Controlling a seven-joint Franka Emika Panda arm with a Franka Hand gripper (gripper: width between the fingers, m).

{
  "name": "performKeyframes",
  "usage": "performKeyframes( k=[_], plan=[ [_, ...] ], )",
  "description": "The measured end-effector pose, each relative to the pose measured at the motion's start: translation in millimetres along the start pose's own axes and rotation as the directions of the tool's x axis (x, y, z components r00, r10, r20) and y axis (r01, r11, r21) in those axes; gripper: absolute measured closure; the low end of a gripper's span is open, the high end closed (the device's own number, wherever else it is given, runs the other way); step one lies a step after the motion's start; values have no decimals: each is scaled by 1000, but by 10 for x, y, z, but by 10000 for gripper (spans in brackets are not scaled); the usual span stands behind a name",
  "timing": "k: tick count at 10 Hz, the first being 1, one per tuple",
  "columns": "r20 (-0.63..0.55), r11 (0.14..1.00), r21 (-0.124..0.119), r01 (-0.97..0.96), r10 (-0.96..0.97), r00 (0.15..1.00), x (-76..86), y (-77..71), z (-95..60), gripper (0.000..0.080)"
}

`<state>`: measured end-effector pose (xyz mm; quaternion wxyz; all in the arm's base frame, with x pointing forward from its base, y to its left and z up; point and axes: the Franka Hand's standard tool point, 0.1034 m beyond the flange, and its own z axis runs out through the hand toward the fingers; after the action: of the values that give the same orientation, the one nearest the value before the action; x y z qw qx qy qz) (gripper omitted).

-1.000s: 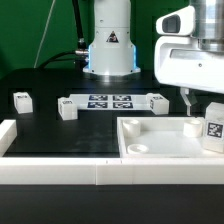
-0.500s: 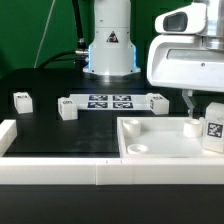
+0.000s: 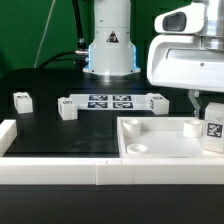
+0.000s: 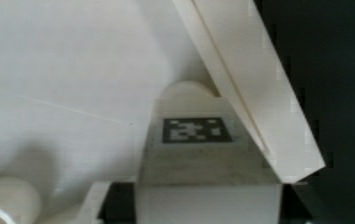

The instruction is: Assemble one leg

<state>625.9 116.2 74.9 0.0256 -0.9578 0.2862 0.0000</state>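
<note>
My gripper point(image 3: 210, 110) hangs at the exterior view's right, shut on a leg point(image 3: 214, 130), a stubby white block with a black-and-white tag. It holds the leg upright over the right-hand part of the large white panel point(image 3: 160, 135); whether the leg touches the panel I cannot tell. In the wrist view the leg point(image 4: 195, 140) sits between the dark fingers point(image 4: 117, 202) of the gripper point(image 4: 209, 208), above the panel's face point(image 4: 67, 80) and beside its raised edge point(image 4: 245, 70). Three more legs lie on the black table: one point(image 3: 22, 99), one point(image 3: 67, 109) and one point(image 3: 158, 100).
The marker board point(image 3: 110, 101) lies at the back middle, in front of the arm's base point(image 3: 110, 50). A white rim point(image 3: 50, 172) borders the table at the front and the exterior view's left. Round corner holes show on the panel point(image 3: 137, 146), point(image 3: 191, 127).
The wrist housing has turned a little. The held leg stays at almost the same spot over the panel.
</note>
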Motion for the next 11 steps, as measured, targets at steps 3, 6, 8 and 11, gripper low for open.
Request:
performKeyframes(
  k=[3,6,8,11],
  plan=[
    [-3,934,36,-355,355,935,10,15,6,511],
    [19,783,43,-620,620,784,8,30,10,509],
    [28,596,39,-802,802,597,-5,24,17,509],
    [35,270,34,-962,962,271,-21,22,18,509]
  ],
)
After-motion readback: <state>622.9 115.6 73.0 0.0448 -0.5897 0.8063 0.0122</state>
